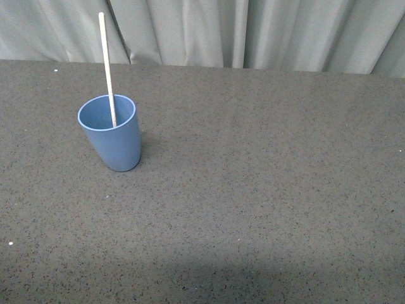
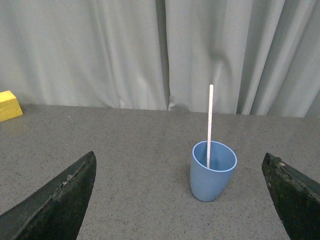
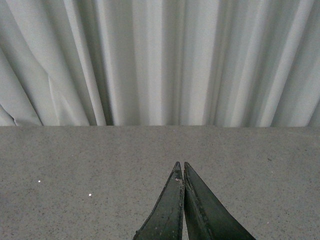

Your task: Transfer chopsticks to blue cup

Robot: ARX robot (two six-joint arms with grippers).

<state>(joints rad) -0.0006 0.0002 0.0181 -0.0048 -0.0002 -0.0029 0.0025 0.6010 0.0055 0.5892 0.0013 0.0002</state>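
The blue cup (image 1: 110, 132) stands upright on the dark speckled table at the far left of the front view. The cream-white chopstick (image 1: 106, 66) stands in it, leaning against the rim, about half its length above the cup. Neither gripper shows in the front view. In the left wrist view the cup (image 2: 212, 172) with the chopstick (image 2: 210, 120) stands ahead of my left gripper (image 2: 180, 167), which is open wide and empty, clear of the cup. My right gripper (image 3: 180, 166) is shut and empty over bare table.
A grey pleated curtain (image 1: 253, 31) hangs along the table's far edge. A yellow block (image 2: 9, 105) sits at the far edge of the table in the left wrist view. The grey table top (image 1: 266, 190) stretches to the right of the cup.
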